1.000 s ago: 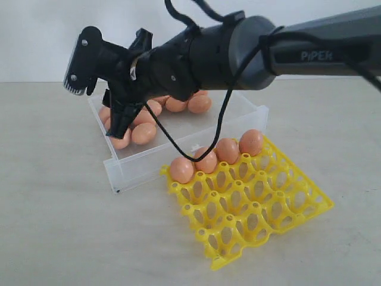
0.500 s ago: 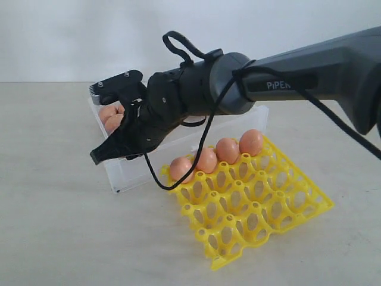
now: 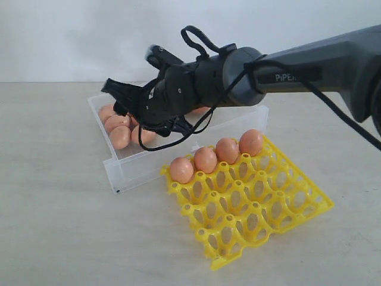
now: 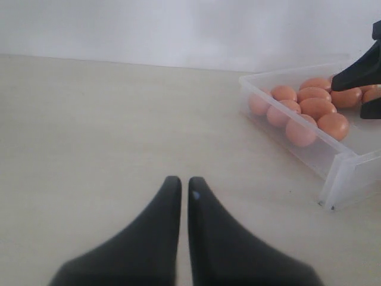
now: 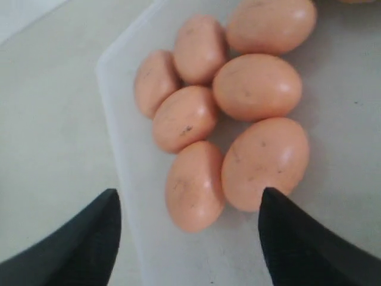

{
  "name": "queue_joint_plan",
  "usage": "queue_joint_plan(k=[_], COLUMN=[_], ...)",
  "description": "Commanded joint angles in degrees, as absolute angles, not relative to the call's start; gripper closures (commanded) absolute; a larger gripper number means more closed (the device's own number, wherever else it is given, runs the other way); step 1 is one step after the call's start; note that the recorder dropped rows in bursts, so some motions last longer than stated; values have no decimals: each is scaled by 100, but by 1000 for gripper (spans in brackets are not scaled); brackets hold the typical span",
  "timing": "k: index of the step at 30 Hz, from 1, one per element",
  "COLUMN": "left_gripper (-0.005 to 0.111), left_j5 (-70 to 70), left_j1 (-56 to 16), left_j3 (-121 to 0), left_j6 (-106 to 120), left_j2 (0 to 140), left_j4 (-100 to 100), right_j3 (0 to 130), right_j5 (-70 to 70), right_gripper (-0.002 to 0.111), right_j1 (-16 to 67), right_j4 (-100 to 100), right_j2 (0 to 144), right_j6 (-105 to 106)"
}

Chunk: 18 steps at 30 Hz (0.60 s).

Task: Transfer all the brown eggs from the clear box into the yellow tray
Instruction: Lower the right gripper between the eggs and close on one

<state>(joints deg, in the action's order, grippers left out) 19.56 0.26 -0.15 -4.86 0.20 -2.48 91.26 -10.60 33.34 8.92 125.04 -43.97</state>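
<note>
Over the last second the right arm has swung down from above the clear box (image 3: 149, 167) and now reaches across from three o'clock, wrist rolled and pitched down over the box's nine o'clock end. The right gripper (image 5: 187, 235) is spread wide and holds nothing; the brown eggs (image 5: 256, 86) lie clustered below it. Four more eggs (image 3: 205, 159) sit as before along the far row of the yellow tray (image 3: 256, 208), which lies at the box's four o'clock. The step in hand looks like picking the next egg. Two eggs lie side by side in the gap between the fingers, so the jaws should centre on one alone, probably the outer one by the wall. They should then close gently across its short axis and lift straight up, clear of its neighbours. How far the tips stand above the eggs is hard to judge. The left gripper (image 4: 183, 185) rests over bare table with its fingers pressed almost together.
</note>
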Motion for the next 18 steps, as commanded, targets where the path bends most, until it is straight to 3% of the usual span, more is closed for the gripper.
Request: queue_joint_plan(k=[1, 18], left_gripper=[103, 103], left_j5=[1933, 1933], left_j1=[43, 43], left_j3=[0, 0], left_j6=[-493, -493], left_j2=[0, 0], left_j4=[-234, -234], right_j3=[9146, 9159], right_j5=[-662, -283], right_gripper=[49, 49], right_j1=[3195, 3184], right_j4=[865, 865], right_j2=[12631, 13244], right_j6=[-5313, -6307])
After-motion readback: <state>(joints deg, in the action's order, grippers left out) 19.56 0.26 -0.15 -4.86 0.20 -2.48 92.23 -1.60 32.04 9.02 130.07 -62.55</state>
